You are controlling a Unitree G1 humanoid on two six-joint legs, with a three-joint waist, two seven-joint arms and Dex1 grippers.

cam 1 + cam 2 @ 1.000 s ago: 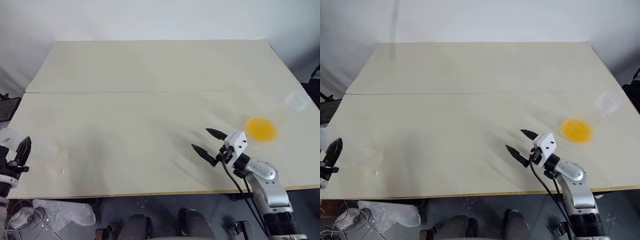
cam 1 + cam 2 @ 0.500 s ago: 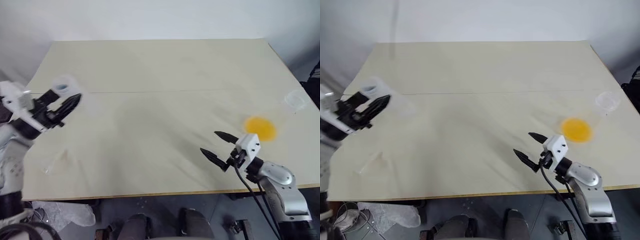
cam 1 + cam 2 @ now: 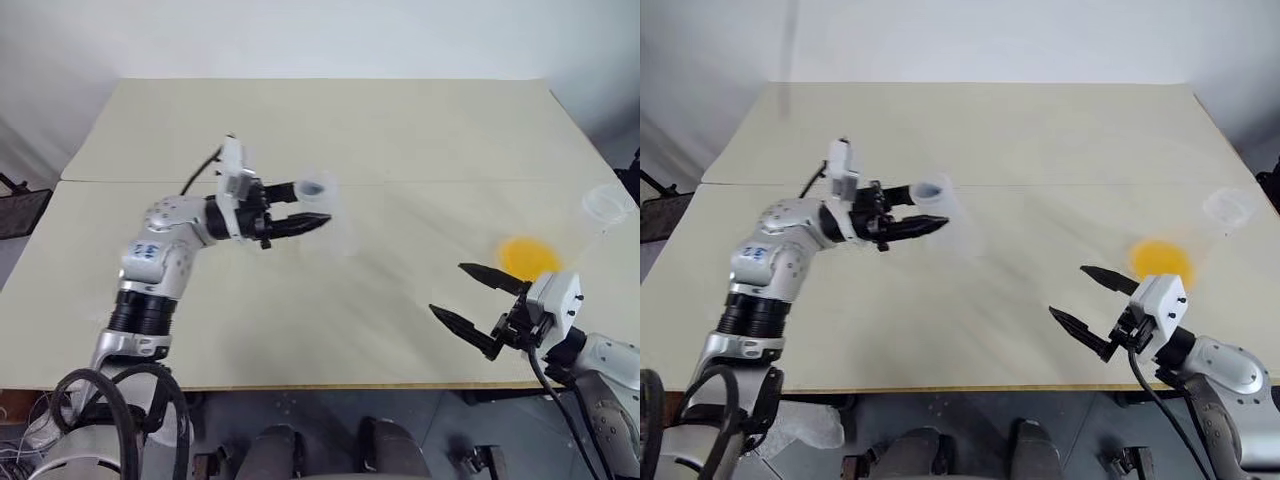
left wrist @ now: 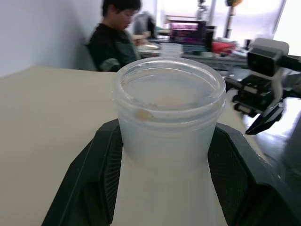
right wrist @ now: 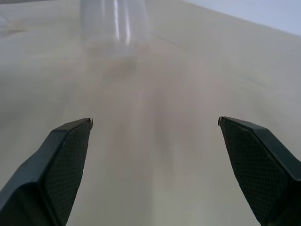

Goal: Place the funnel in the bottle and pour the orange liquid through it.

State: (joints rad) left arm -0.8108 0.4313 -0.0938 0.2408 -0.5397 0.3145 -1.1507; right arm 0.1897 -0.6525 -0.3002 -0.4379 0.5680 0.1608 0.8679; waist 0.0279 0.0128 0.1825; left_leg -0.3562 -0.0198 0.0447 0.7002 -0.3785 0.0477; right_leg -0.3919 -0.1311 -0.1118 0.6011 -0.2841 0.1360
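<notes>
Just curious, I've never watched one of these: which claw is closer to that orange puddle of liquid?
The right claw. It hovers open just short of the orange liquid on the table's right side. The left claw is well off to the left, gripping the bottle.

even soft light, blurred wrist views

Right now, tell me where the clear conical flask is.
In the head views, the transparent conical flask is held by its neck in the left hand, above the table's middle, left of the orange liquid.
</notes>
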